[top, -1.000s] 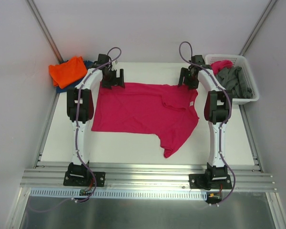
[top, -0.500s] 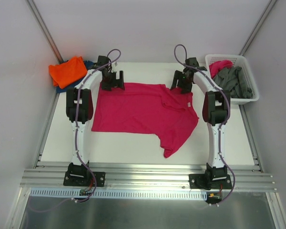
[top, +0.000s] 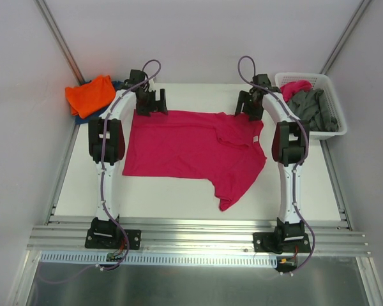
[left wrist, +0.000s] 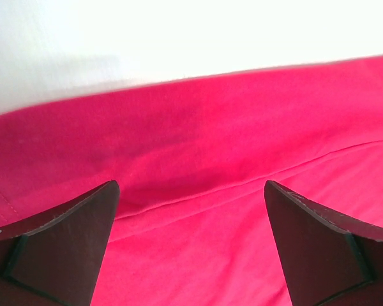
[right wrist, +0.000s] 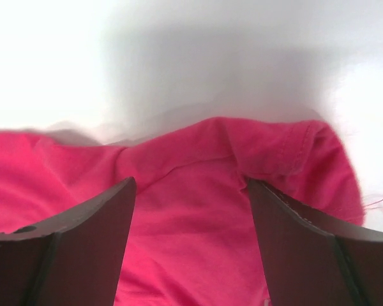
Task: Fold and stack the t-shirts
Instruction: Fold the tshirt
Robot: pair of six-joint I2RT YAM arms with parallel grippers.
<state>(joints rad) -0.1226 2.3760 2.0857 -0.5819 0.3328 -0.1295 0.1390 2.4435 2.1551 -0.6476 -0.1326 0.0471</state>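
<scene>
Magenta-pink t-shirt (top: 191,150) lies spread mostly flat mid-table on the white table (top: 159,197), between the two arms. One tapered part trails toward the near edge on the right. Its far edge runs just under both grippers.

Left gripper (top: 152,102): at the shirt's far-left corner, fingers (left wrist: 57,248) spread wide, with a seam line showing in the gap and nothing pinched.

Right gripper (top: 250,105): at the far-right edge, jaws apart over a rumpled bump of cloth, nothing clamped (contact with the fabric can't be judged).

Orange t-shirt (top: 89,94): folded at the far-left corner, on top of a dark blue t-shirt (top: 119,85).

White basket (top: 335,131): far right, holding a grey t-shirt (top: 313,108) and some pink cloth (top: 295,87).
</scene>
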